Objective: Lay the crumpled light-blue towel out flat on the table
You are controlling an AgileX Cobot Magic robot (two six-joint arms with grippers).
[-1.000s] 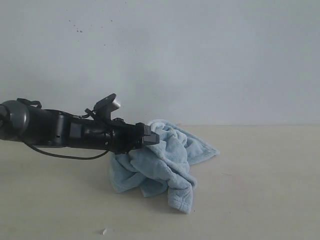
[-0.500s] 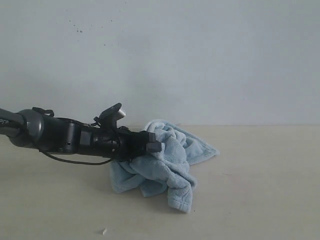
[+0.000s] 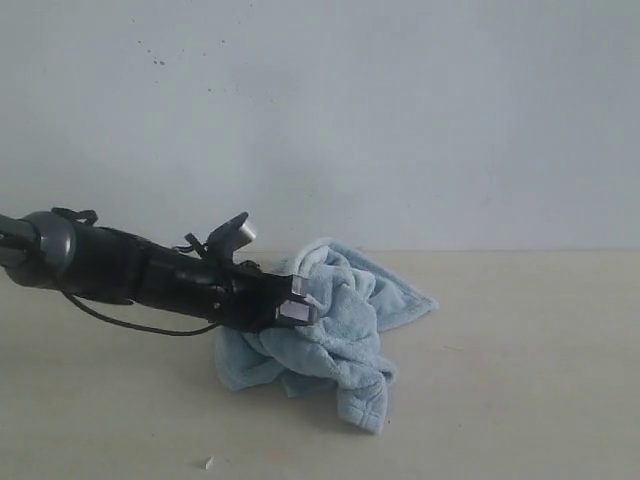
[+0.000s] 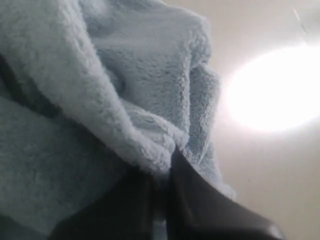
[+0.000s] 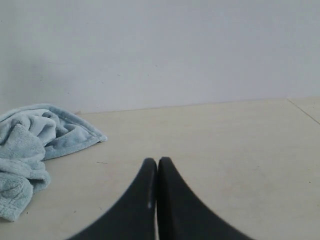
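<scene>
At mid-desk, slightly left of centre and close to the far edge, where the wide smooth beige desk (image 3: 520, 390) meets the plain white wall (image 3: 400, 120), the pale light-blue fluffy terry towel (image 3: 335, 335) lies in a crumpled heap. One corner lies flat on the desk and points right; a bunched lobe extends toward the near side. A black left arm (image 3: 130, 270) reaches in low from the left, with the left fingers (image 3: 296, 311) at the upper left part of the heap. In the left wrist view, these dark fingers (image 4: 200, 205) are clamped on a raised fold of the towel (image 4: 130, 80), with pile pinched between them. The right fingers (image 5: 172, 200), black and tapered, are pressed together above the desk (image 5: 225, 140), well to the right of the towel (image 5: 35, 135) and apart from it. A small white speck (image 3: 208, 462) lies on the near desk surface, left of the heap.
</scene>
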